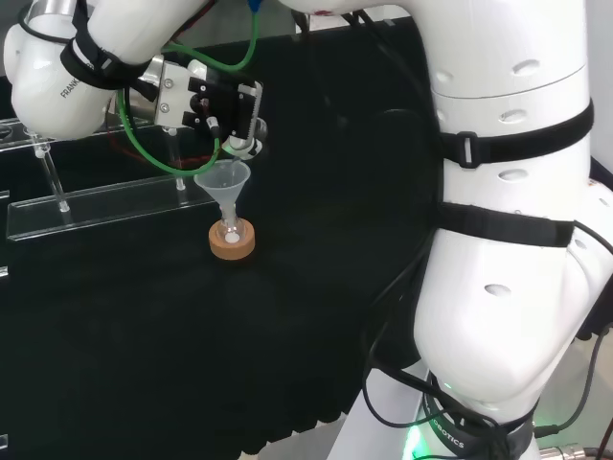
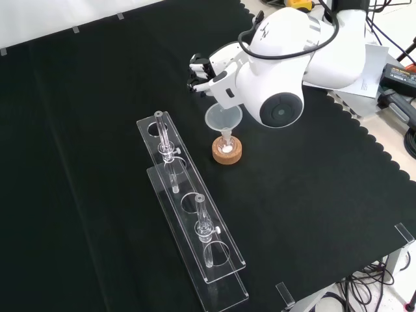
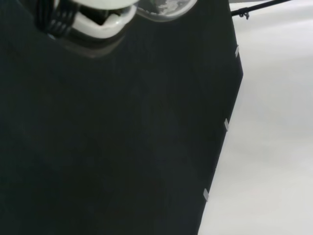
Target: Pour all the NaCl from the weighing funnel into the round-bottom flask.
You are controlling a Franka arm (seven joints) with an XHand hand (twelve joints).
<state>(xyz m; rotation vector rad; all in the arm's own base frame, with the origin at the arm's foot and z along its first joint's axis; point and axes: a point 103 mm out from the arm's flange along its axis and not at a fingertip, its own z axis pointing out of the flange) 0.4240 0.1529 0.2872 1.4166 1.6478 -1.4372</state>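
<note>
Item: hand (image 1: 222, 107) over the funnel-topped round-bottom flask (image 2: 225, 148), pour position.
Flask sits in cork ring (image 1: 232, 241) on counter (image 2: 312, 195) for steadiness; funnel (image 1: 223, 182) widens the target. Weighing funnel unclear, hand's grip cannot be told.

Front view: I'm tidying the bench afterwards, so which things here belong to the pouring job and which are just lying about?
Part of the job:
- hand, above the funnel
- funnel, standing in the flask's neck
- round-bottom flask, small and clear
- cork ring, the flask's stand

Just lying about:
- clear rack, with glass pieces standing in it
- papers at the cloth's far edge
</note>
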